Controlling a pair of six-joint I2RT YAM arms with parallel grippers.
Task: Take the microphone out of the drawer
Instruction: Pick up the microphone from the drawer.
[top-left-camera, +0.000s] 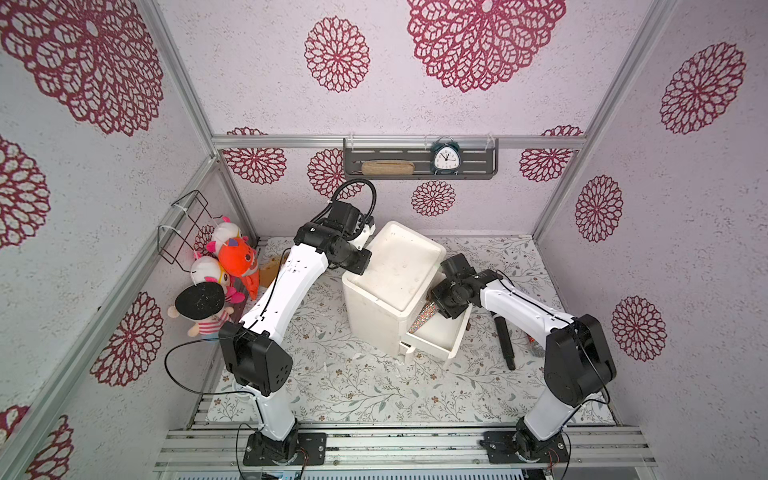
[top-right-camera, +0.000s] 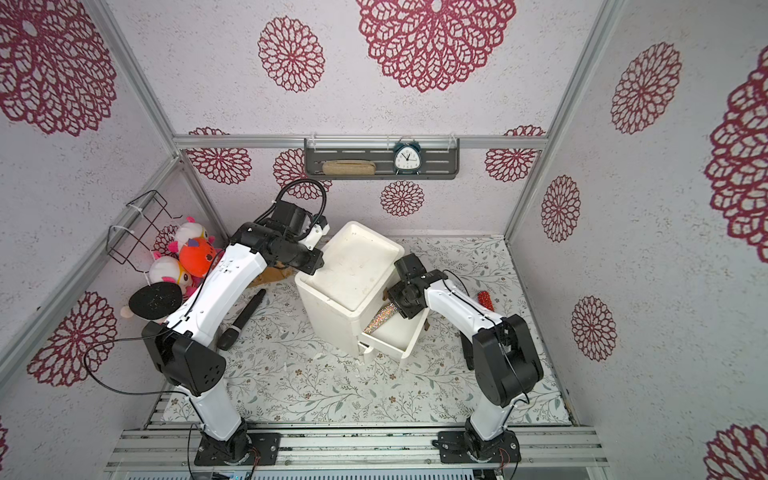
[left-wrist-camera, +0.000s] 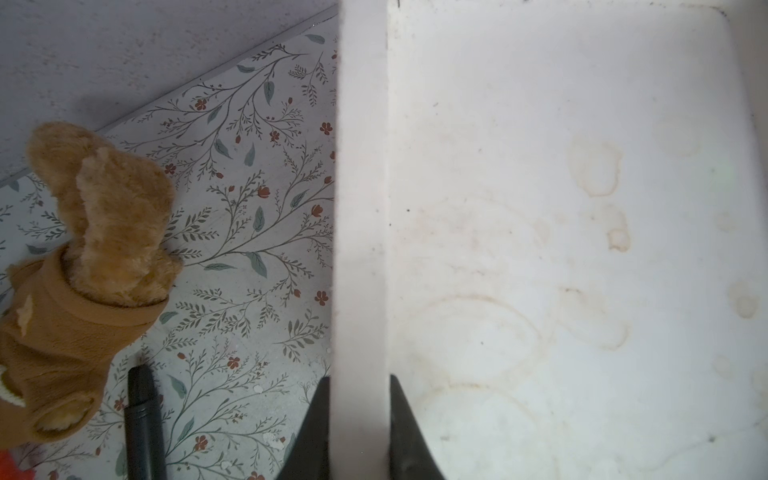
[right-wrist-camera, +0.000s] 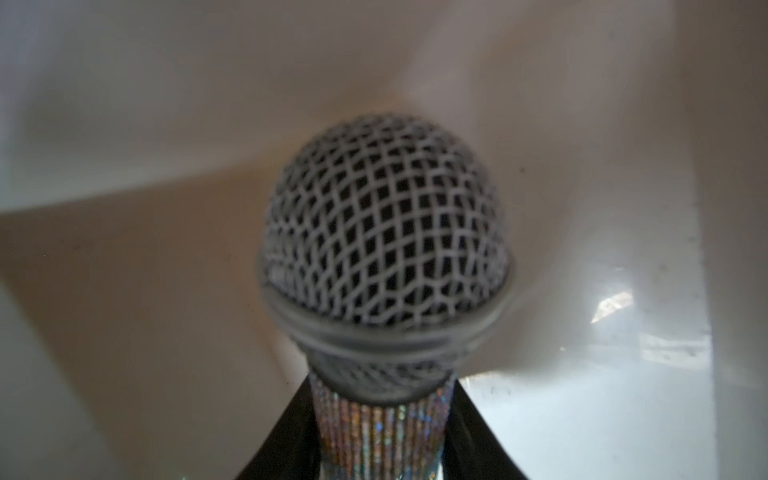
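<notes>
Right jaws pinch the microphone (right-wrist-camera: 384, 249) handle, head straight ahead in the drawer (top-left-camera: 453, 343); left jaws clamp the cabinet (left-wrist-camera: 359, 208) rim.

Table (top-left-camera: 353, 395): floral-patterned covering over the whole surface. White drawer cabinet (top-left-camera: 397, 266) stands mid-table toward the back edge, set askew. One black microphone (top-left-camera: 505, 343) lies flat near the right edge. A second black microphone (top-right-camera: 243, 318) lies flat left of the cabinet. Red glitter microphone (top-right-camera: 485, 300) lies by the right edge. Brown plush toy (left-wrist-camera: 95, 249) lies near the back-left corner. Plush dolls (top-left-camera: 220, 266) are heaped at the left edge.
</notes>
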